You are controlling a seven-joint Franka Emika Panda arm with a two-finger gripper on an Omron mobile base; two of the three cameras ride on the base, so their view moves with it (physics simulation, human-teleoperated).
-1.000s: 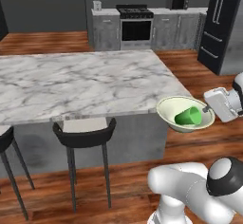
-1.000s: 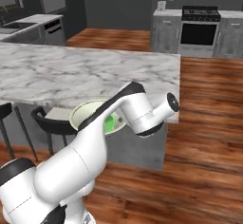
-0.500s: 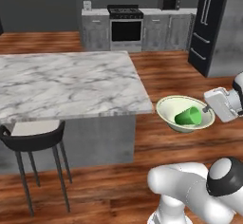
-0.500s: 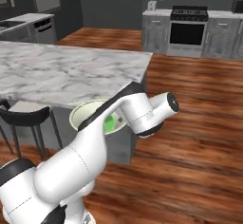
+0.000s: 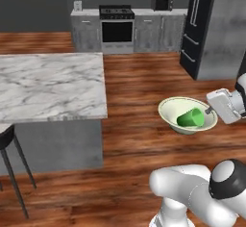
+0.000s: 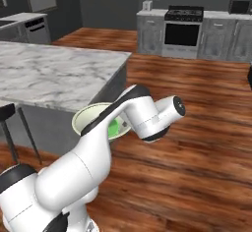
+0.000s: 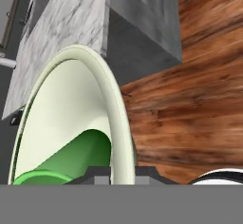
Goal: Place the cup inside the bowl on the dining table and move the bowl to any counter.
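**Bowl with cup carried in the air, clear of the marble bench**

The wooden floor [image 5: 144, 86] spreads under everything, running back to the far wall. The dining table, a long white marble bench [image 5: 48, 84] with grey veins, fills the left of the left base view, and its grey side wall drops to the floor. A dark stool [image 5: 9, 149] stands at its near edge. Along the back wall runs a counter [image 5: 144, 12] of grey cabinets around a steel oven [image 5: 116, 29], with a microwave [image 5: 162, 2] on top and a tall dark fridge [image 5: 198, 26] to the right.

The white arm [image 6: 98, 147] reaches forward from the base, and its bulk hides part of the load in the right base view.

The bowl [image 5: 187, 115], pale cream-green and shallow, hangs above the floor, off the bench and well to the right of its corner. In the right base view the bowl [image 6: 91, 120] sits just below and in front of the bench corner.

The hand [image 5: 210, 110] grips the bowl at its right rim; in the hand view the rim [image 7: 118, 123] runs down between the two fingertips, which close narrowly on it.

The cup [image 5: 191, 118], bright green, lies on its side inside the bowl, resting on the inner wall near the gripped rim.
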